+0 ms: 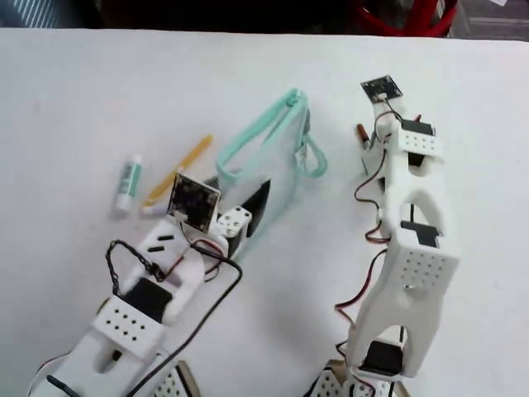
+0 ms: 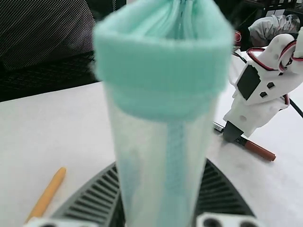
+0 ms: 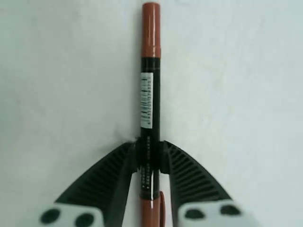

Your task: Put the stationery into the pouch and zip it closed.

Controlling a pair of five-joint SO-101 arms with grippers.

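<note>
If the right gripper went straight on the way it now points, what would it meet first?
Probably the table: the right gripper, jaws shut on the brown pen, points down at it; depth is unclear.

No word or number legible anywhere. On the pen (image 3: 151, 61), a white sticker (image 3: 147, 99) set on the black part of the barrel, between the red cap end and the fingers (image 3: 113, 175). Printed on it, a barcode: thin and thick black bars stacked along the barrel's length, with a row of tiny characters beside them, too small to make out. On the glue stick (image 1: 128, 184), lying on the tabletop (image 1: 66, 99), green print along the white tube, likewise too small to read.
</note>
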